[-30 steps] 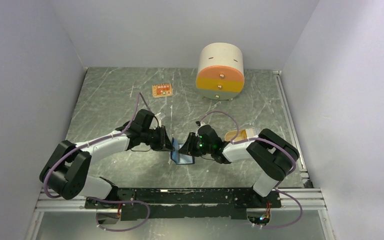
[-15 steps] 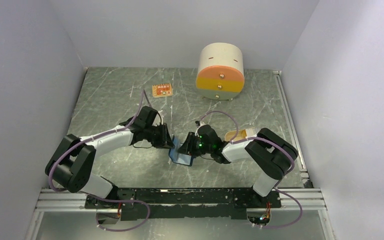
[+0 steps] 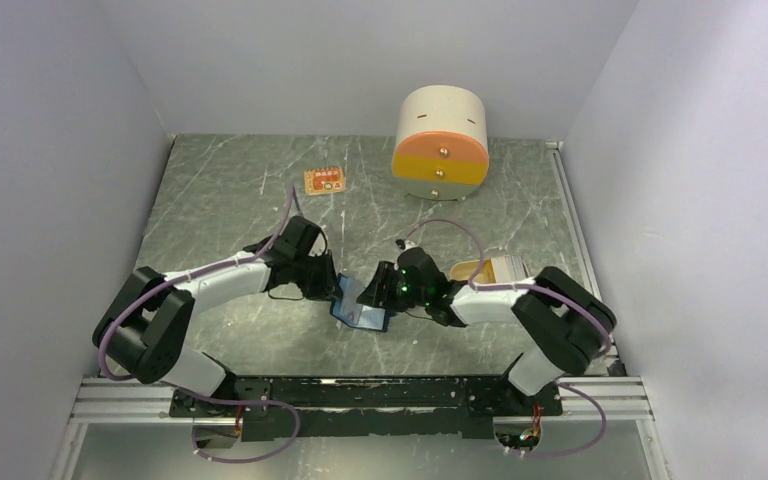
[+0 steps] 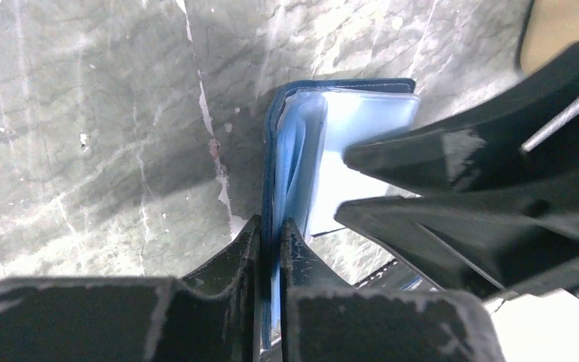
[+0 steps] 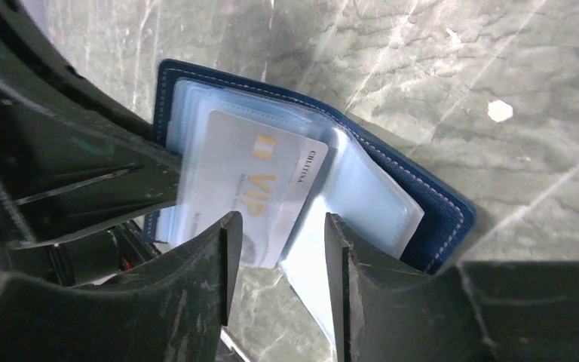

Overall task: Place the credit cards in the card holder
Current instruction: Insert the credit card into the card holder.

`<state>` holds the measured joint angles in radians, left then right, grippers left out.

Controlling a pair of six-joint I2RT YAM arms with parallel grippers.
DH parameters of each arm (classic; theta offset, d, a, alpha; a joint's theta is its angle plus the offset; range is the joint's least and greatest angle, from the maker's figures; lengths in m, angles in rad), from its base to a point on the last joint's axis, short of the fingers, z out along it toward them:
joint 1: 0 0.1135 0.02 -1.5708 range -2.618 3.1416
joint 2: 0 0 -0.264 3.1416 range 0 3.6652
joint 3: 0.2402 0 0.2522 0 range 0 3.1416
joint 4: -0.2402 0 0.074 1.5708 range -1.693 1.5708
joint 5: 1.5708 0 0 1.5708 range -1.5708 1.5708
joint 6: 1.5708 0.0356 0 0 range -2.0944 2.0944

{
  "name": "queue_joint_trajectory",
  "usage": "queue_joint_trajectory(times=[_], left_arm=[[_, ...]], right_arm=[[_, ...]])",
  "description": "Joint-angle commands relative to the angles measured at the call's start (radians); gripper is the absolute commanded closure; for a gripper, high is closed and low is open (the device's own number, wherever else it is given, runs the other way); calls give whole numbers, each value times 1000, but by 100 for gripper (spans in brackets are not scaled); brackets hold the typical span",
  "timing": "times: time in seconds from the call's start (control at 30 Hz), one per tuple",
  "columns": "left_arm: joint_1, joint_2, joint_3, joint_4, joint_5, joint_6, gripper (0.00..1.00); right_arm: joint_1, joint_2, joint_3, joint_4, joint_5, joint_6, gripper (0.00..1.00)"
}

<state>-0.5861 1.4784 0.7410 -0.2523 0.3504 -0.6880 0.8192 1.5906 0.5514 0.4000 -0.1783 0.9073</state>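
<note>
The card holder (image 3: 361, 314) stands open on the table between both grippers, navy outside (image 5: 431, 197), with clear sleeves inside (image 4: 362, 121). My left gripper (image 4: 270, 235) is shut on one cover's edge; it shows in the top view (image 3: 334, 289). A pale credit card (image 5: 250, 179) with gold "VIP" letters sits in a sleeve. My right gripper (image 5: 277, 235) is open, its jaws either side of the card's near end and a loose sleeve; it shows in the top view (image 3: 373, 292). A tan, round-ended tray lies by my right forearm.
A cream-and-orange round drawer unit (image 3: 441, 142) stands at the back. A small orange tag (image 3: 325, 181) lies at the back left. My right fingers (image 4: 460, 151) crowd the holder's open side. Walls close in on both sides.
The holder has shifted slightly left with my left gripper still on it. My right arm's elbow has swung right, uncovering more of the tan tray and its pale contents.
</note>
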Motion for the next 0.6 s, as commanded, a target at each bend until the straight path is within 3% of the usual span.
queue_joint_trajectory(times=[0.0, 0.27, 0.37, 0.43, 0.57], left_arm=[[-29, -2, 62, -97, -102, -26, 91], [-62, -12, 132, -205, -193, -102, 91], [-101, -29, 153, -275, -321, -126, 91], [-111, -17, 182, -337, -397, -134, 91], [-164, 16, 268, -445, -513, -160, 91]], right_arm=[[2, -108, -9, -121, 79, 9, 49], [24, -94, 65, -105, 27, 44, 42], [30, -54, 73, -5, -60, 45, 39], [44, -41, 77, -7, -33, 49, 33], [54, -31, 106, -64, 27, 58, 32]])
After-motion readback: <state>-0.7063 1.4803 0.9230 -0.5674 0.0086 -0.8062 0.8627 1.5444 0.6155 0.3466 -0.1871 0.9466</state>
